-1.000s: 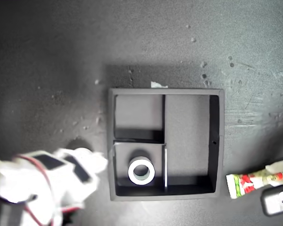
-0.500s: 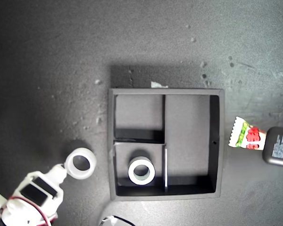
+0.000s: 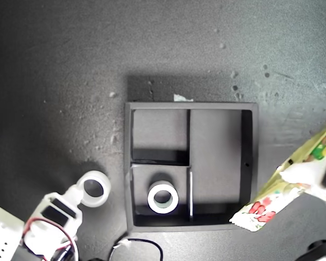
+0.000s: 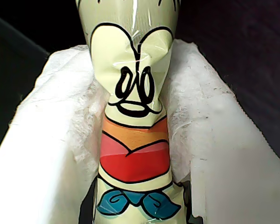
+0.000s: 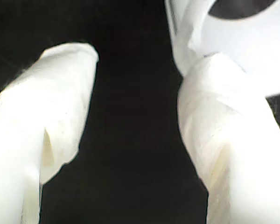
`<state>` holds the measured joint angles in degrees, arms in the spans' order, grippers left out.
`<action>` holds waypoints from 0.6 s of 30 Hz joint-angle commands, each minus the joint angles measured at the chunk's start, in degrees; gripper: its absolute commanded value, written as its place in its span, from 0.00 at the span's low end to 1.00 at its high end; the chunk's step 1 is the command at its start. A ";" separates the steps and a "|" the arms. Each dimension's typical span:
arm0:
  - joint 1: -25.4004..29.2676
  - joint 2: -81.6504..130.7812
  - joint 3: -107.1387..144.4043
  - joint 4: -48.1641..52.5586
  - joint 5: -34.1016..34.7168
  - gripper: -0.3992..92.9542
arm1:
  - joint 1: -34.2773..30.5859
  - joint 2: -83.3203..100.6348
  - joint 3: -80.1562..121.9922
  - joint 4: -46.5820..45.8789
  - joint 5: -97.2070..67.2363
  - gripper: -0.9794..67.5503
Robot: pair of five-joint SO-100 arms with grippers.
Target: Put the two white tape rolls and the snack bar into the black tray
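1. Dark speckled table (image 3: 70, 65) carries the black tray (image 3: 249, 163), with one tape roll (image 3: 163, 197) in its near small compartment.
2. The snack bar (image 3: 282, 187) is pinched in my first gripper (image 4: 135, 140), tilted over the tray's near corner at the exterior view's right, beside the long compartment.
3. The second tape roll (image 3: 94, 188) lies off the tray at the exterior view's left, against one spread jaw of my second gripper (image 5: 130, 116).

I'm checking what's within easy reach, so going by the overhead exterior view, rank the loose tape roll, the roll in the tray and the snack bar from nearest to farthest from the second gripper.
1. Loose tape roll, outside the tray, right at my second gripper and its fingers.
2. Tape roll in the tray, in the small compartment nearer the view's bottom.
3. Snack bar, at the view's right, held by my first gripper.
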<state>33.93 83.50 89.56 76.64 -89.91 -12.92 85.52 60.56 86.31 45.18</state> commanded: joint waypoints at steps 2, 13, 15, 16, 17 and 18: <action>-2.11 -1.58 -3.87 -1.41 1.85 0.15 | -0.62 -2.20 -5.36 0.09 -3.52 0.01; -3.87 -5.63 -9.14 -1.23 5.27 0.15 | -1.85 -2.46 -0.09 -2.37 -2.37 0.01; -3.69 -8.79 -11.34 -1.23 5.36 0.15 | -1.85 -2.46 0.53 -2.81 -1.85 0.01; -3.60 -10.20 -12.13 -1.23 5.19 0.15 | -1.85 -2.46 0.62 -2.99 -1.85 0.01; -3.52 -11.43 -12.66 -1.23 4.83 0.15 | -1.85 -2.46 0.79 -3.25 -1.93 0.01; -3.52 -12.57 -13.01 -1.23 4.31 0.16 | -1.85 -2.46 0.97 -3.78 -2.20 0.01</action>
<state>30.15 72.25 79.80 75.67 -85.25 -14.77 82.71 61.70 84.02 42.80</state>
